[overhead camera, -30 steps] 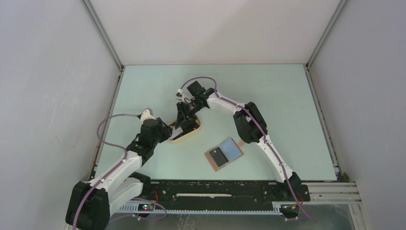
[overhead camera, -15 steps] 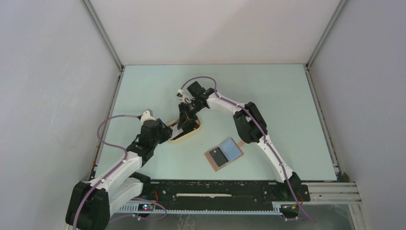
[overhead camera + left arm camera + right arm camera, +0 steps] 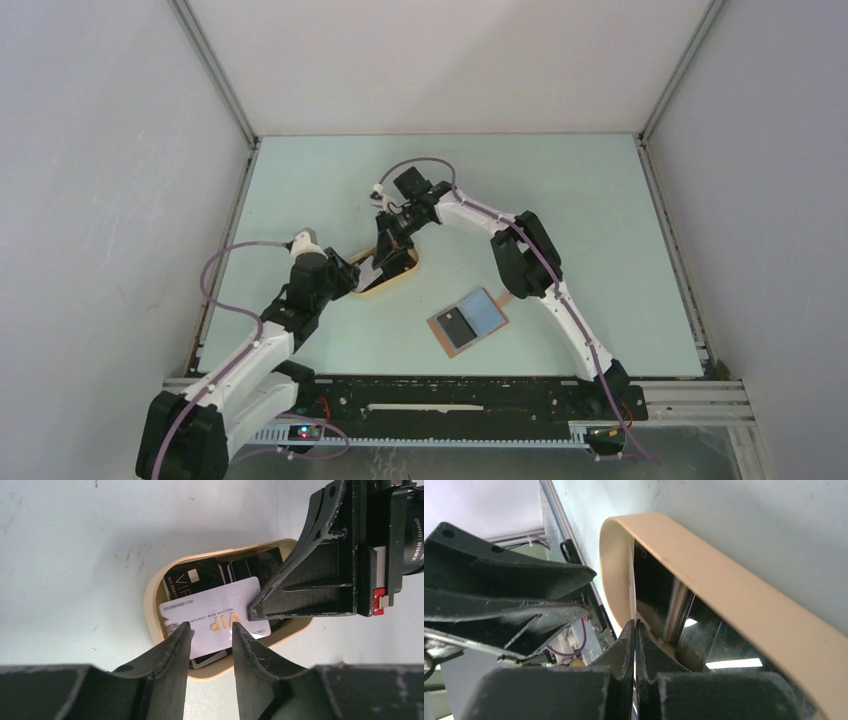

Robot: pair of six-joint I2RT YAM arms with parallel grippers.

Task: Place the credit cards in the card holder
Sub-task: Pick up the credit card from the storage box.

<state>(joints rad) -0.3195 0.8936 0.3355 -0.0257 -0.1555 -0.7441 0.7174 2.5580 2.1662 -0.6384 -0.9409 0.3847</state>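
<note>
My right tool [image 3: 635, 630] clenched on edge of white card [image 3: 215, 615], card tilted in tray [image 3: 150, 590]. My left tool [image 3: 210, 640] jaws apart, nothing held, at tray's near rim. Black cards [image 3: 192, 577] beneath. Holder [image 3: 468, 319] open, near-right of tray, well apart. Risk: thin pinch, so card may pivot, slip, or snag rim on lift.

The tray [image 3: 386, 290] sits centre-left in the overhead view with the credit cards [image 3: 192, 577] stacked inside it, the top card [image 3: 215, 617] askew over the rest (one corner in the right gripper [image 3: 634, 626]). Lower right of it lies the card holder [image 3: 468, 319], opened flat.
</note>
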